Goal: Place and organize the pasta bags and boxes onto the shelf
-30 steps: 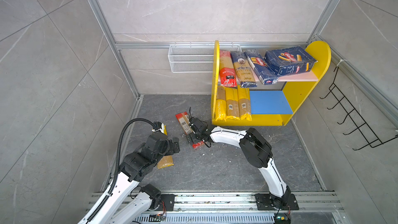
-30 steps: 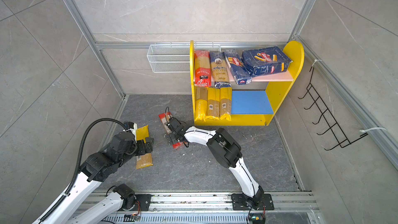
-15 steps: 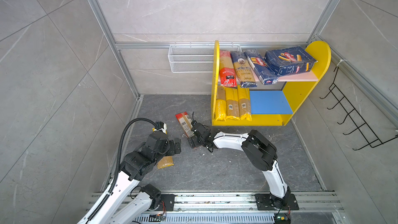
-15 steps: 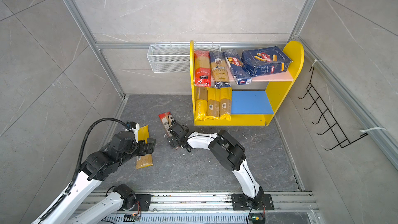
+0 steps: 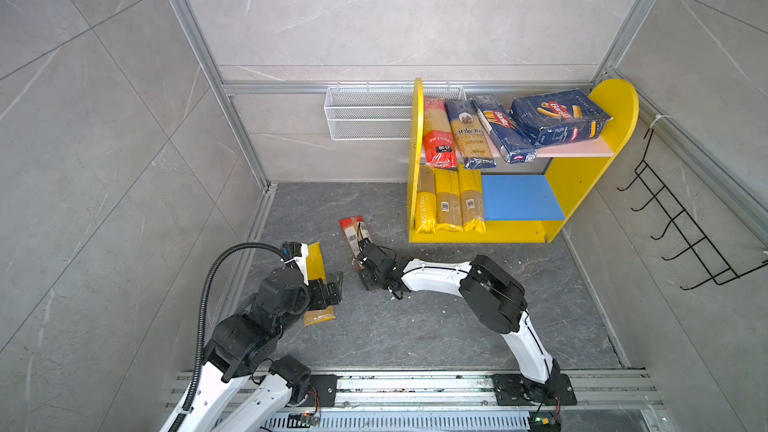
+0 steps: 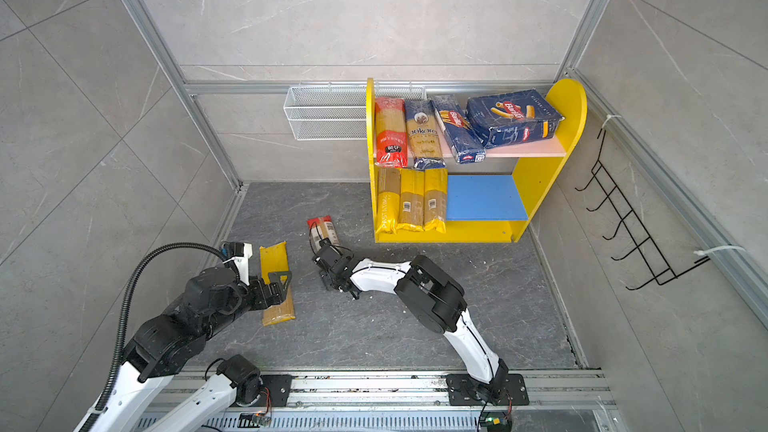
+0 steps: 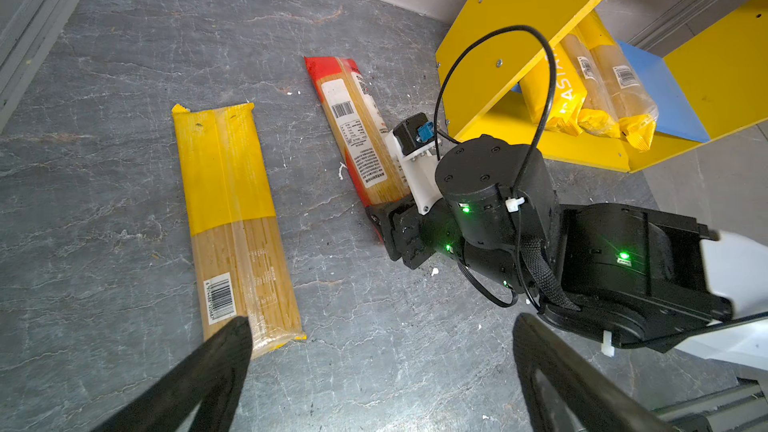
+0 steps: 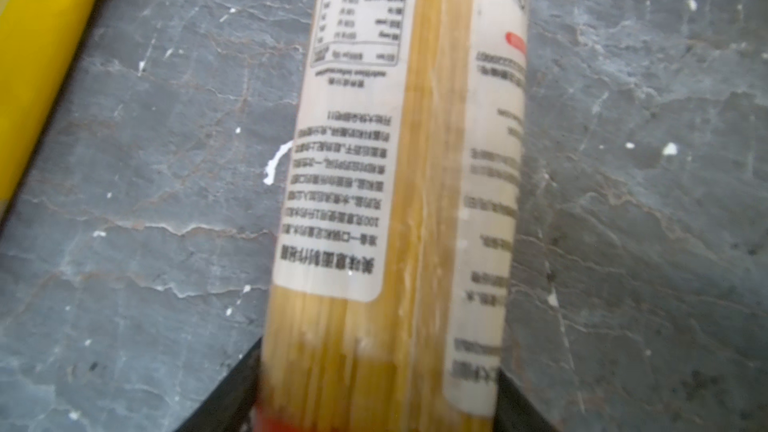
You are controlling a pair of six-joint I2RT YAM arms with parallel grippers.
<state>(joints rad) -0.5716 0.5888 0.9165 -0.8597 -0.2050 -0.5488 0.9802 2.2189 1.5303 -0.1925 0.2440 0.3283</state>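
Two bags lie loose on the bench (image 5: pixel 415 326), with the shelf (image 5: pixel 619 110) at its far right corner holding the rest. My worry is the red-ended bag (image 5: pixel 352 229), mid-bench toward the left edge: my right pincer (image 5: pixel 365 261) is clamped on its near end only, so lifted it may droop, catch the shelf's side panel, or slip free. The yellow bag (image 6: pixel 274 268) lies nearer the left edge under my left pincer (image 7: pixel 382 324), jaws wide apart; a skewed close could snap strands.
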